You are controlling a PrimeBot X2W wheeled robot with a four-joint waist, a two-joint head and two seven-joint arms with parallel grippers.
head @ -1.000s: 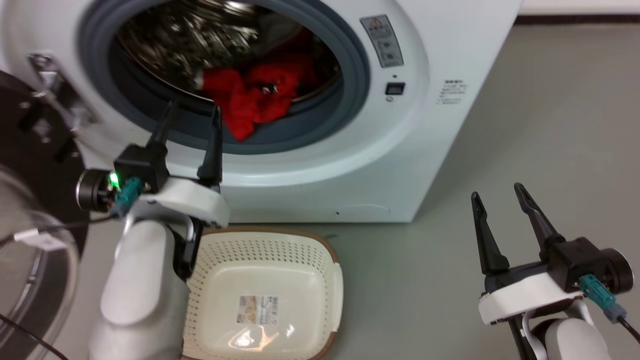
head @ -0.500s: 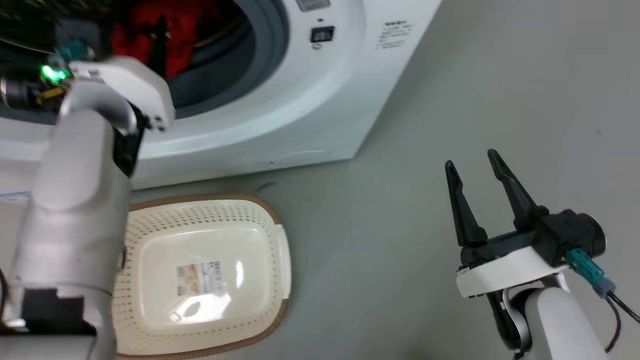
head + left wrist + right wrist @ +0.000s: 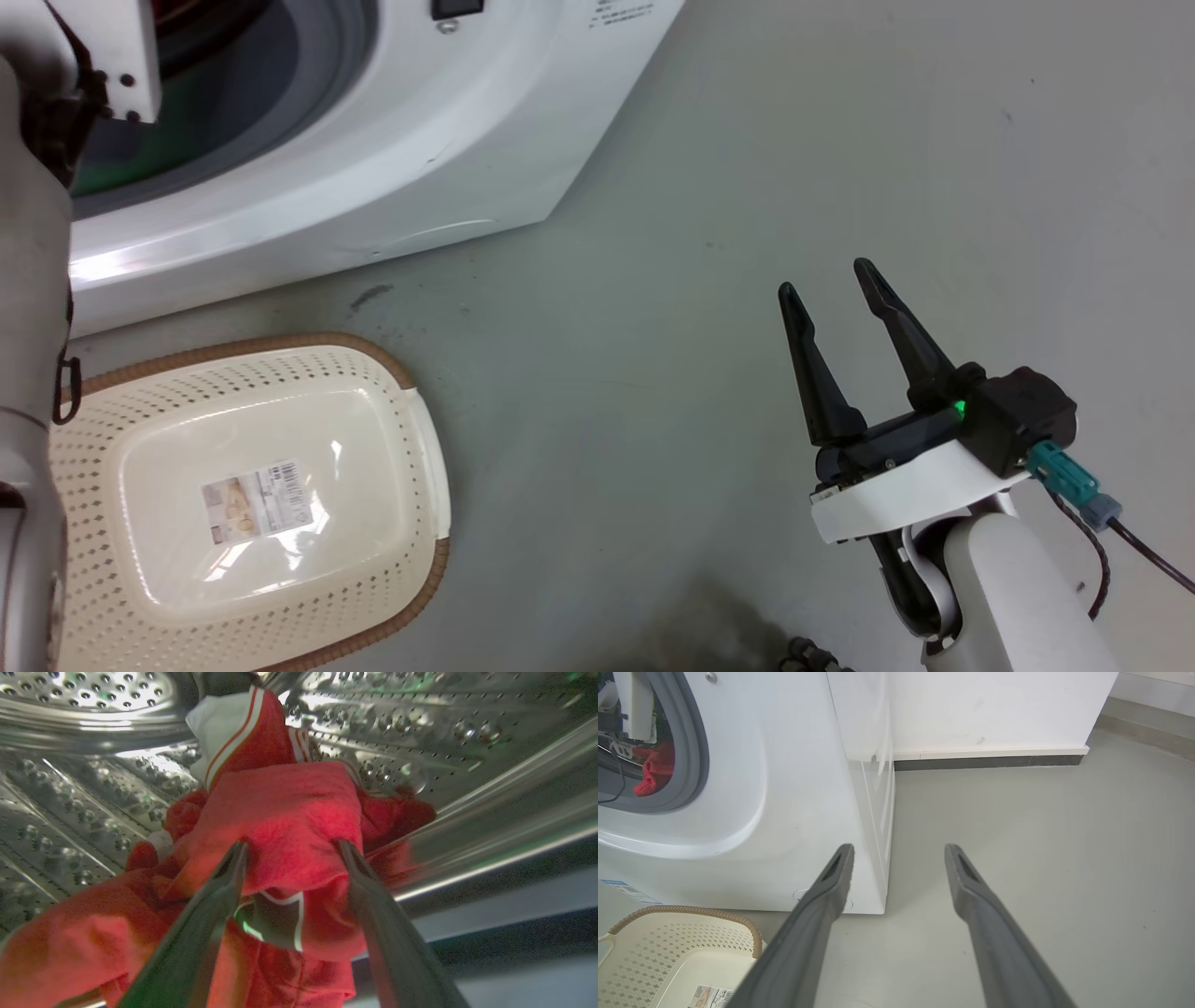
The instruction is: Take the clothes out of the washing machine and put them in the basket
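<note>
Inside the perforated steel drum [image 3: 93, 793] of the washing machine [image 3: 392, 159], my left gripper [image 3: 292, 842] is open. Its two fingers straddle a raised fold of the red clothes [image 3: 280, 807], which have white striped trim. In the head view my left forearm [image 3: 33, 280] runs up the left edge into the grey-gasketed porthole [image 3: 308, 103]. The cream basket [image 3: 411, 439] stands on the floor in front of the machine with only its label sticker inside. My right gripper [image 3: 826, 278] hovers open over the floor to the right, holding nothing. The right wrist view shows the red clothes [image 3: 656, 770] through the porthole, the basket [image 3: 691, 912] and the gripper [image 3: 899, 847].
Grey floor [image 3: 747, 140] spreads to the right of the machine. A white wall with a dark skirting board [image 3: 990, 760] stands behind it. A cable [image 3: 1130, 551] trails from my right wrist.
The head camera has swung down and to the right, so the machine has slid up and left in the picture. My left arm has reached deeper into the drum. The right gripper stays open.
</note>
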